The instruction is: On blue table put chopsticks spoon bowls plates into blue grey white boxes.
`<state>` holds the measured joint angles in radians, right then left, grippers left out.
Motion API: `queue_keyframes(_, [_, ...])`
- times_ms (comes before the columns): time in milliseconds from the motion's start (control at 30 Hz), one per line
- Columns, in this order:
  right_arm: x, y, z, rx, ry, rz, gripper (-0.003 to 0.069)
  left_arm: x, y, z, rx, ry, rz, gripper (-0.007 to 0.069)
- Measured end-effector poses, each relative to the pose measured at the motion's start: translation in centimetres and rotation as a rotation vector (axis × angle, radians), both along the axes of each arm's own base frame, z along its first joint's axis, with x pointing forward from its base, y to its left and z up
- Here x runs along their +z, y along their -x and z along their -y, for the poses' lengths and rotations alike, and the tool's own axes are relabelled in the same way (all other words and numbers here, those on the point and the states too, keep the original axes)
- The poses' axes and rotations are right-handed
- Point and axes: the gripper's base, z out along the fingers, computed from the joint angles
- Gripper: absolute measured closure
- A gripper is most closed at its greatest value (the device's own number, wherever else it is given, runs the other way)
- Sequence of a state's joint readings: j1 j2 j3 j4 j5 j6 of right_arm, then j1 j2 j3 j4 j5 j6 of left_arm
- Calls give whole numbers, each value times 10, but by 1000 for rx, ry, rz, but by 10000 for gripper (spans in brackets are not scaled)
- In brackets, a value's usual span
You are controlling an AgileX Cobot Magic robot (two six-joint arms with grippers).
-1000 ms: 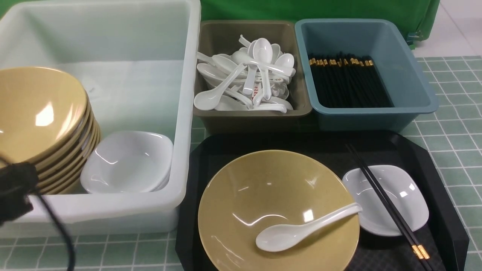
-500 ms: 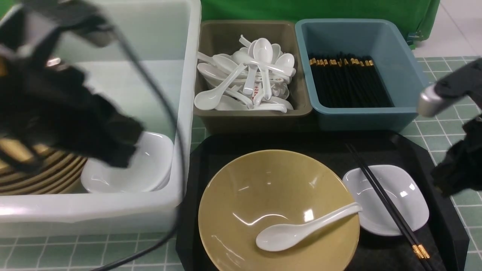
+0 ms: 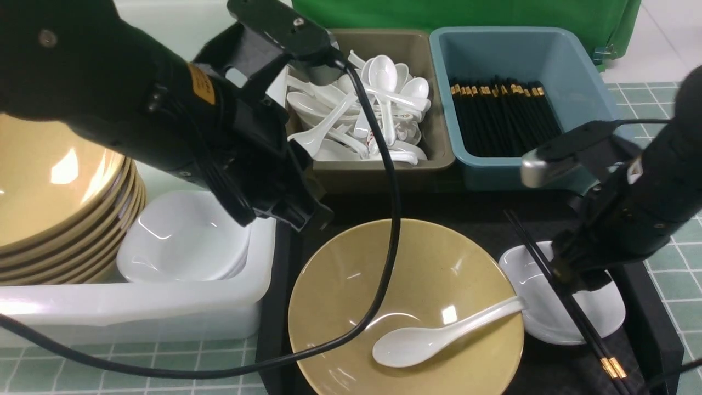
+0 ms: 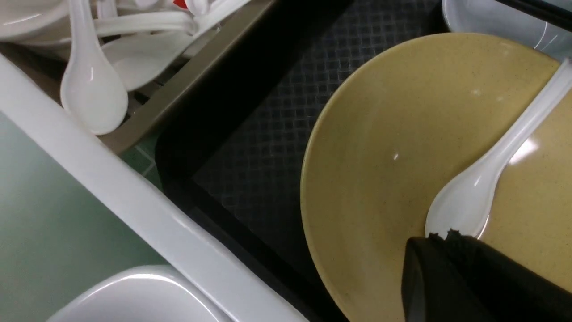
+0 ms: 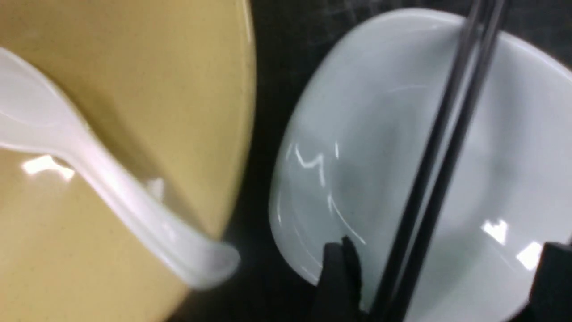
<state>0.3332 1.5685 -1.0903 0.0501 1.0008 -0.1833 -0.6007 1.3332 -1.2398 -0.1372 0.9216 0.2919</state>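
Observation:
On the black tray a yellow bowl (image 3: 406, 307) holds a white spoon (image 3: 439, 334). Beside it a small white plate (image 3: 565, 307) has a pair of black chopsticks (image 3: 570, 315) lying across it. My left gripper (image 4: 442, 235) is shut and empty; it hovers high by the bowl's back left edge. My right gripper (image 5: 447, 248) is open above the plate, with the chopsticks (image 5: 438, 179) running between its fingers, nearer one of them. In the front view it hangs at the plate's middle.
The white box (image 3: 263, 258) holds stacked yellow bowls (image 3: 55, 181) and white plates (image 3: 181, 236). Behind the black tray (image 3: 471, 214), the grey box (image 3: 378, 164) is full of spoons and the blue box (image 3: 543, 164) of chopsticks. The blue table (image 3: 677, 307) shows at the right.
Both arms swung into view. The left one crossed the white box to the yellow bowl. The right one came in from the right over the plate and its gripper opened.

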Motion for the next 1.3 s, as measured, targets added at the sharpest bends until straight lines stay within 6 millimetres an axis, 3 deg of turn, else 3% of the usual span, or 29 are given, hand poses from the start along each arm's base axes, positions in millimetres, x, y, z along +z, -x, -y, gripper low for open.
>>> queue_keyframes(167, [-26,-12,-6,1,24,-65,101,2,-3,1,4,20,30,638])
queue_keyframes(300, [-42,-18,-6,-15,53,-86,167,0,-5,3,6,20,30,638])
queue_keyframes(567, [-52,-24,-7,-34,64,-84,496,-4,-5,3,6,15,23,638])
queue_keyframes(700, [-37,-21,-6,-48,46,-42,503,-4,-7,4,8,21,32,638])
queue_keyframes(867, [11,-21,-5,-50,-4,102,503,-3,-14,10,25,82,67,638])
queue_keyframes(967, [45,-33,-6,-62,-52,232,503,-8,-28,20,46,136,109,638])
queue_keyframes(1067, [77,-58,-2,-117,-116,400,503,-10,-51,34,61,173,174,638])
queue_keyframes(1133, [86,-70,2,-162,-143,456,503,-8,-60,39,64,182,201,638])
queue_keyframes(1167, [96,-89,7,-220,-181,531,503,-3,-71,45,62,187,238,638])
queue_keyframes(1300, [99,-143,23,-386,-258,632,503,20,-91,56,55,205,343,638])
